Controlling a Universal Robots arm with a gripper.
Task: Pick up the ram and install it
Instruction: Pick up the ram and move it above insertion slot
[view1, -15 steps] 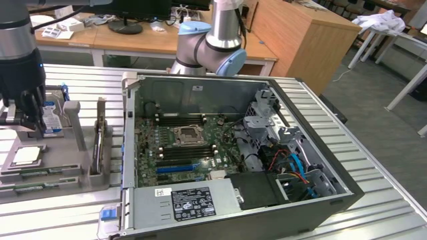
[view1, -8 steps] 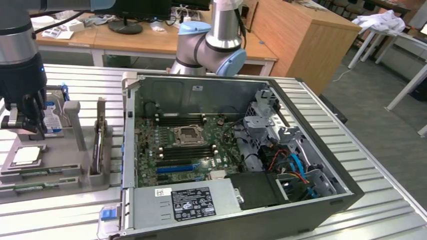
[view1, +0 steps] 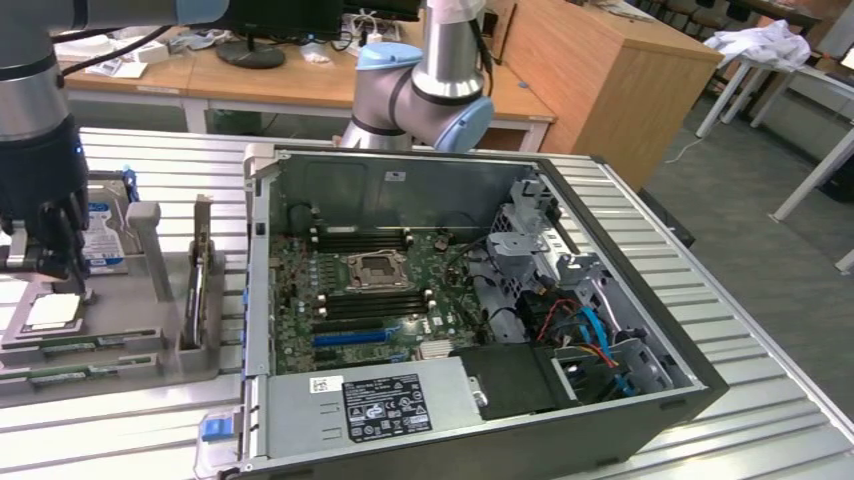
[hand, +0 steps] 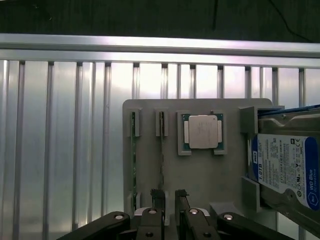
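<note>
Two green sticks are seen in the exterior view, slotted into the grey holder (view1: 134, 340) on the slatted table (view1: 147, 150) at that view's left. The ram (view1: 74, 345) is laid with its long axis across the view, between the processor chip (view1: 54, 312) and the second stick (view1: 64, 376). The pincer (view1: 38, 262) is held above the holder, well apart from the open computer case (view1: 400, 420) and its motherboard (view1: 360, 290).

In the wrist view the pincer (hand: 169, 195) is shown released, with nothing between its fingers. The ram (hand: 161, 145) is set on edge in its slot, its long axis running straight away from the fingers and its near end just beside one of them. The second stick (hand: 133, 150) is laid parallel to it, on the side away from the processor chip (hand: 202, 132).
</note>
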